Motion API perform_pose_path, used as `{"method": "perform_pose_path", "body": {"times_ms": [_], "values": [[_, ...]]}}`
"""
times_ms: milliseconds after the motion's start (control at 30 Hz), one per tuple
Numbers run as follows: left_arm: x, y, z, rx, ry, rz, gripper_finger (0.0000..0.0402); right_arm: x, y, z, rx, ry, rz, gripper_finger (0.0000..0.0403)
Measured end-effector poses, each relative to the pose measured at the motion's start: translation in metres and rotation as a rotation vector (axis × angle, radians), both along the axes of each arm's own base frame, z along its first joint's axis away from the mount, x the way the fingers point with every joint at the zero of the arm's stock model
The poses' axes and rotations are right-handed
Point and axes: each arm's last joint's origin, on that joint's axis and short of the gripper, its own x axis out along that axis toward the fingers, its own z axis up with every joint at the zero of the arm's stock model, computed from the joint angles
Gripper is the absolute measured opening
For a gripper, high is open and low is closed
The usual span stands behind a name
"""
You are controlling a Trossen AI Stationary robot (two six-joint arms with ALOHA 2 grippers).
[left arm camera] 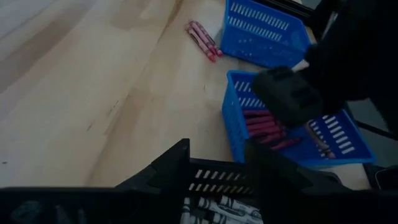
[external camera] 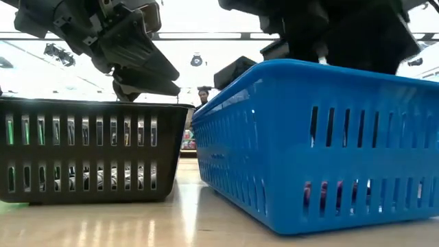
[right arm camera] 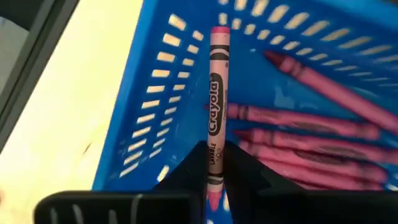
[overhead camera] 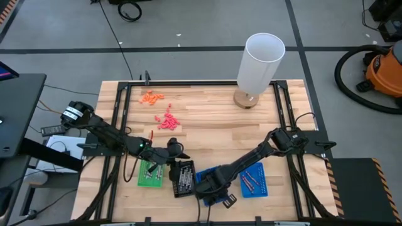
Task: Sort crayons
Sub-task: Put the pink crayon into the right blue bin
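Right hand (right arm camera: 214, 180) is down over the nearer blue tray (right arm camera: 143, 93), fingers clamped on a single pink crayon (right arm camera: 216, 106) that points into the tray, and a heap of pink crayons (right arm camera: 311, 143) lies on the tray floor just beyond its tip. From above, that tray (overhead camera: 204, 179) sits at the front of the desk (overhead camera: 213, 119), mostly hidden under the right arm, with a second blue tray (overhead camera: 254, 180) just to its right holding a few more. Left hand (overhead camera: 173, 152) hovers over the black tray (overhead camera: 183, 178), right beside the blue one; its fingers are partly open. Grey-wrapped crayons (left arm camera: 217, 208) lie inside the black tray. A green tray (overhead camera: 151, 174) sits left of the black one. Farther back on the desk, a loose pink pile (overhead camera: 167, 120) and an orange pile (overhead camera: 151, 96) wait, near a tall white cylinder (overhead camera: 259, 63).
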Motion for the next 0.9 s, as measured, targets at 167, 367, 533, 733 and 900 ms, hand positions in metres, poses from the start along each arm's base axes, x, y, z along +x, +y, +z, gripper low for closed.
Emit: {"method": "perform_pose_path", "body": {"times_ms": [167, 367, 533, 733, 900], "values": [[0.0, -0.001, 0.0, -0.006, 0.003, -0.016, 0.0165, 0.002, -0.006, 0.018, -0.104, -0.01, -0.026, 0.0048], [-0.001, -0.002, 0.0, -0.008, 0.002, -0.019, 0.0165, -0.002, -0.013, 0.031, -0.2, 0.04, -0.072, 0.0048], [-0.001, -0.004, 0.0, -0.008, 0.003, -0.027, 0.0165, -0.008, -0.017, 0.04, -0.278, 0.09, -0.113, 0.0047], [-0.002, -0.005, 0.0, -0.009, 0.003, -0.031, 0.0165, -0.02, -0.021, 0.049, -0.346, 0.182, -0.25, 0.0047], [-0.003, -0.008, 0.0, -0.009, 0.002, -0.043, 0.0165, -0.038, -0.018, 0.063, -0.389, 0.221, -0.383, 0.0047]]}}
